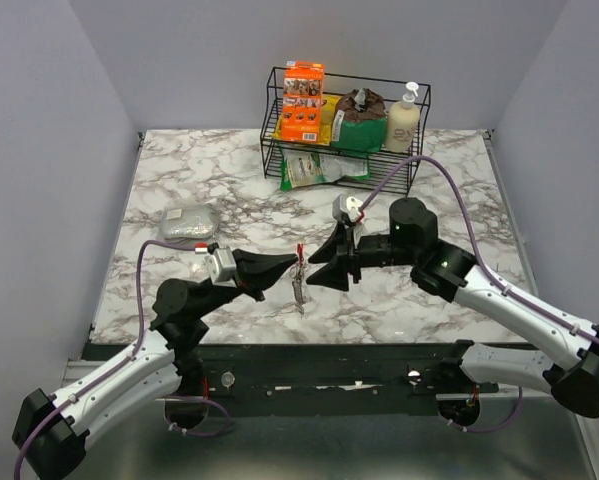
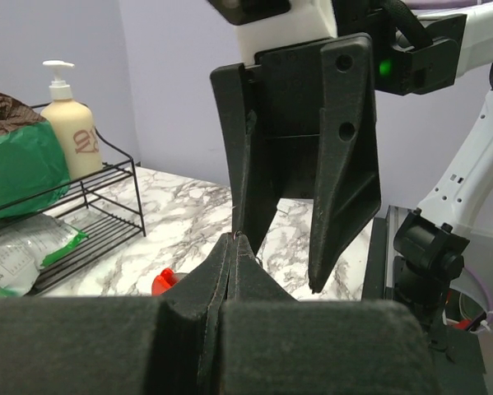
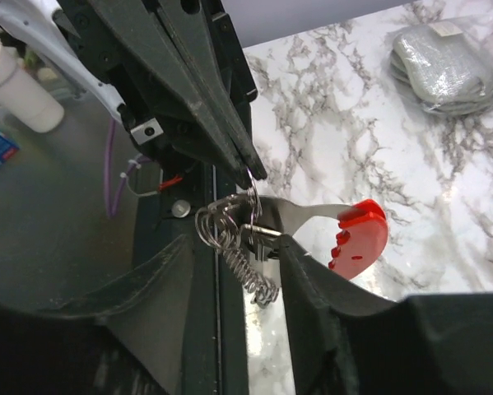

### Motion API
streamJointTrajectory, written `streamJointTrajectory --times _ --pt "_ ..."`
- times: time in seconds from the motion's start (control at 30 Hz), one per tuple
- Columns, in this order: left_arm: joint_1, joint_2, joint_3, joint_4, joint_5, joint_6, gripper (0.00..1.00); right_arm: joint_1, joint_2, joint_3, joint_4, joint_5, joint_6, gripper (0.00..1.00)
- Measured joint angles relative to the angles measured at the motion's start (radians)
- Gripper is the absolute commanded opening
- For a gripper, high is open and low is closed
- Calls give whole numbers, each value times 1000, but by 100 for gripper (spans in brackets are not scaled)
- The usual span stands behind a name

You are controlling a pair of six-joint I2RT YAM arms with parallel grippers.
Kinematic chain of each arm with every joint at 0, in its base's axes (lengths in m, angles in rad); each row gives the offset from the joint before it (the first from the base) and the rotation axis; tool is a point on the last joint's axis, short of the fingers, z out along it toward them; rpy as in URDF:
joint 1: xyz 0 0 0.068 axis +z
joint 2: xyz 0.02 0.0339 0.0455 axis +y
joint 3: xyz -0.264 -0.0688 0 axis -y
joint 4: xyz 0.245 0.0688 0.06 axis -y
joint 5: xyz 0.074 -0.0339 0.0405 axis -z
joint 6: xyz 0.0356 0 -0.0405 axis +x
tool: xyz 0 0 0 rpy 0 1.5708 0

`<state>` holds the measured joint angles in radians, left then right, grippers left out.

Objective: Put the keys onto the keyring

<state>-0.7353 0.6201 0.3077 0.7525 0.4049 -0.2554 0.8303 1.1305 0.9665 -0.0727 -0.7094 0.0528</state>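
Above the tabletop (image 1: pixel 179 190), the keyring (image 3: pixel 252 191) was pinched in the closed left gripper (image 1: pixel 294 266), the keys (image 3: pixel 267 222) were hung from it between the parted right gripper (image 1: pixel 312 271) fingers, and the bottle (image 1: pixel 404 122) label could not be read.

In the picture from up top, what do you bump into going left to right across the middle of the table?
Silver pouch → left gripper → keys → right gripper. The rack at the back sits above these, so it is left out.
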Motion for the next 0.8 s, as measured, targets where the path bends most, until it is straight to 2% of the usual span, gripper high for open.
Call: streamJointTrajectory --times 0.03,0.13,0.2,0.3,0.4,0.8 --pt "0 -4 0 -4 0 0 0 0 -19 -12 1 10 -1 68" --pt "0 -16 0 -16 0 1 0 1 -89 -42 13 47 5 77" --pt "0 -23 -1 -23 0 1 0 1 -141 -59 46 80 15 77" --pt "0 -29 -2 -22 10 1 0 1 -195 -82 97 121 26 74" --pt "0 -28 -6 -8 31 0 0 1 -209 -91 156 137 47 65" --pt "0 -3 -11 105 140 -23 0 1 -111 -91 268 79 113 57"
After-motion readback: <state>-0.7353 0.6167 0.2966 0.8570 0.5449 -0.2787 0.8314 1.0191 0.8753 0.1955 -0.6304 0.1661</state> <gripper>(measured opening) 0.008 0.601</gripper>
